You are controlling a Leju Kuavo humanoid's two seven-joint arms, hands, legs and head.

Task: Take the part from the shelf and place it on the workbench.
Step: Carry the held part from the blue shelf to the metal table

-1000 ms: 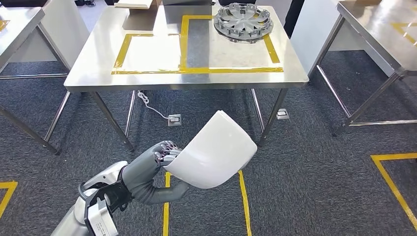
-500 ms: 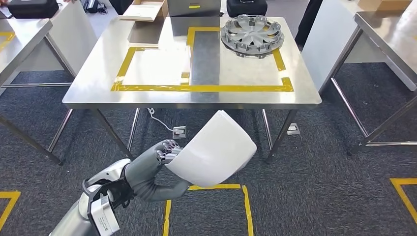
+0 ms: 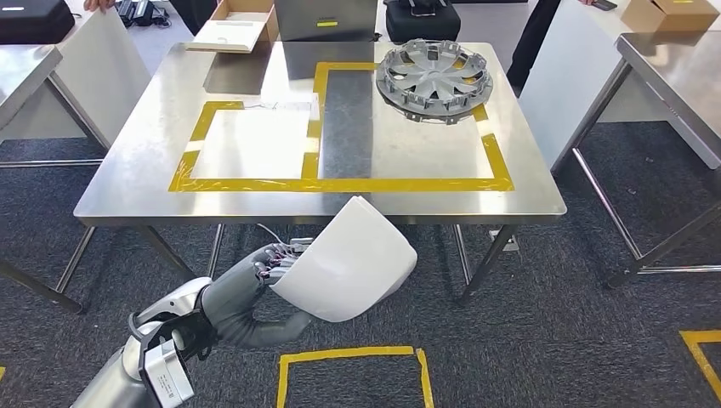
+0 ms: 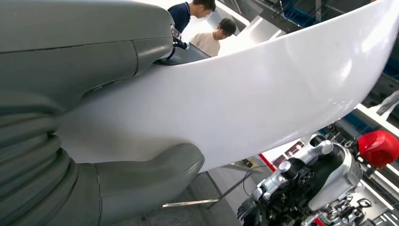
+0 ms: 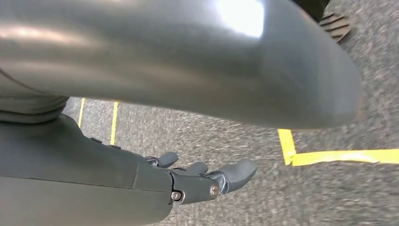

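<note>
Closer now than in the earlier head frames: workbench (image 3: 110, 200) larger and lower in view through camera advance, not through any shift of the things on it. Left hand (image 3: 276, 265) gripping white part (image 3: 349, 263) by one edge, thumb beneath and fingers (image 3: 274, 269) above; grip seen close in the left wrist view, on part (image 4: 244, 94) and hand (image 4: 89, 136). Part carried in front of the hand, just short of the bench's near edge and above the height of its top. Right hand (image 5: 197, 181) empty, fingers loosely extended and apart, hanging over carpet (image 5: 301, 188).

Step in hand, as judged: carry to the bench. Best done by keeping the part above the edge while reaching forward, then lowering it flat into the taped bay (image 3: 251, 144) ahead of the hand, well apart from the wheel cover (image 3: 434, 75) ahead and to the right.

Part: smooth, glossy white shell, curved like a scoop, thin-edged, probably slippery. Bench top: brushed steel with yellow tape outlines. Wheel cover: silver, spoked, round. Carpet: dark grey, coarse, crossed by yellow floor lines.
</note>
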